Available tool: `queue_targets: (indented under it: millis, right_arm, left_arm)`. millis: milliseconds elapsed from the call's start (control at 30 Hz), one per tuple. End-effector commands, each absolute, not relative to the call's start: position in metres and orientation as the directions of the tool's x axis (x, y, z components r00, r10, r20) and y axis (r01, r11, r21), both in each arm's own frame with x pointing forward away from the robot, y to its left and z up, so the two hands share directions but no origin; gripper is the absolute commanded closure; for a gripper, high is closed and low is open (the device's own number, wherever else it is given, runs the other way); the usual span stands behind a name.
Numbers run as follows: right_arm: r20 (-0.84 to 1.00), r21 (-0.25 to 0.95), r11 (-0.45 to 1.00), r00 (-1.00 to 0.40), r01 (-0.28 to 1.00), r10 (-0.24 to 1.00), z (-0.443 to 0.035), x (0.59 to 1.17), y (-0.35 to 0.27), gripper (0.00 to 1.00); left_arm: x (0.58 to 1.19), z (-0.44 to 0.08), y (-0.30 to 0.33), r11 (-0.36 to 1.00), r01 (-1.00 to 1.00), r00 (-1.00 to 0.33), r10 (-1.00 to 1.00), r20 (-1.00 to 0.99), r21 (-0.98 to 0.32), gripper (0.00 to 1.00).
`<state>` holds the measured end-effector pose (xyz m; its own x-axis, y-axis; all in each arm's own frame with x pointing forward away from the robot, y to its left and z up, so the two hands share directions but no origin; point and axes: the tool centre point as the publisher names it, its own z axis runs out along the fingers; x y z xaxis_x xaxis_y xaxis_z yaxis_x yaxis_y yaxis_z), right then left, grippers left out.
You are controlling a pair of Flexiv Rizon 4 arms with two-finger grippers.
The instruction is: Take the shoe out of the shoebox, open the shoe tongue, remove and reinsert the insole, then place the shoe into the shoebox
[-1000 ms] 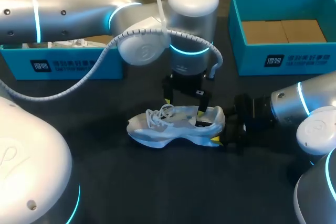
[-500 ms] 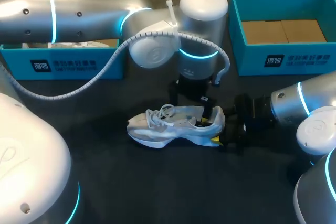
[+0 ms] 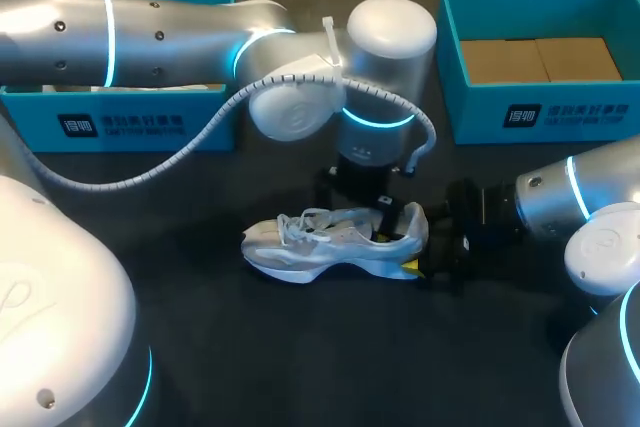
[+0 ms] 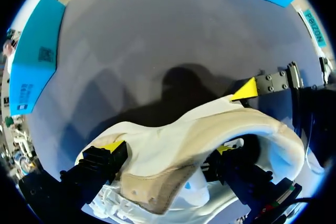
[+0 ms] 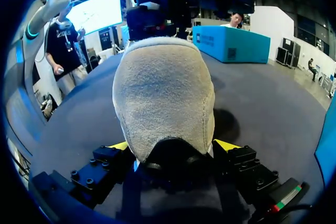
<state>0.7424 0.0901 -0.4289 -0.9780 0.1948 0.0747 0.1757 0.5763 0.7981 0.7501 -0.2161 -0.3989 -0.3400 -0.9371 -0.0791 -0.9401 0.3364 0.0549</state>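
Observation:
A white and grey shoe (image 3: 320,242) lies on its sole on the black table, toe to the left. My right gripper (image 3: 418,252) comes in low from the right. In the right wrist view the shoe's heel (image 5: 165,93) sits between its fingers, and the right gripper (image 5: 172,145) is shut on it. My left gripper (image 3: 368,209) hangs straight down over the shoe's mouth. In the left wrist view it (image 4: 169,148) is open, and the white collar (image 4: 210,129) runs between its fingers. A tan lining or insole (image 4: 157,192) shows below it.
A teal shoebox (image 3: 130,119) stands at the back left, mostly behind my left arm. A second teal box (image 3: 540,112) with brown cardboard inside stands at the back right. Bare black table lies in front of the shoe.
My left arm has lowered, bringing its gripper down onto the shoe's opening. The laces and tongue have sunk a little. The right arm has kept still.

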Motion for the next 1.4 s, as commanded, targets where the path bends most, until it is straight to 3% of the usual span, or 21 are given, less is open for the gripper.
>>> queue_targets:
  millis: [33,467,1400]
  right_arm:
    - [0.074,0.797,0.578,-0.978,0.177,0.197,-0.432,0.741,0.093,1.0]
    - [0.074,0.797,0.578,-0.978,0.177,0.197,-0.432,0.741,0.093,1.0]
    - [0.074,0.797,0.578,-0.978,0.177,0.197,-0.432,0.741,0.093,1.0]
  left_arm:
    - [0.748,-0.394,-0.205,0.305,-0.951,-0.308,-0.947,-0.085,0.049,0.0]
    - [0.746,-0.372,-0.169,0.161,-0.985,-0.168,-0.978,-0.125,0.064,0.0]
    - [0.745,-0.33,-0.168,0.062,-0.994,-0.07,-0.994,-0.082,0.095,0.0]
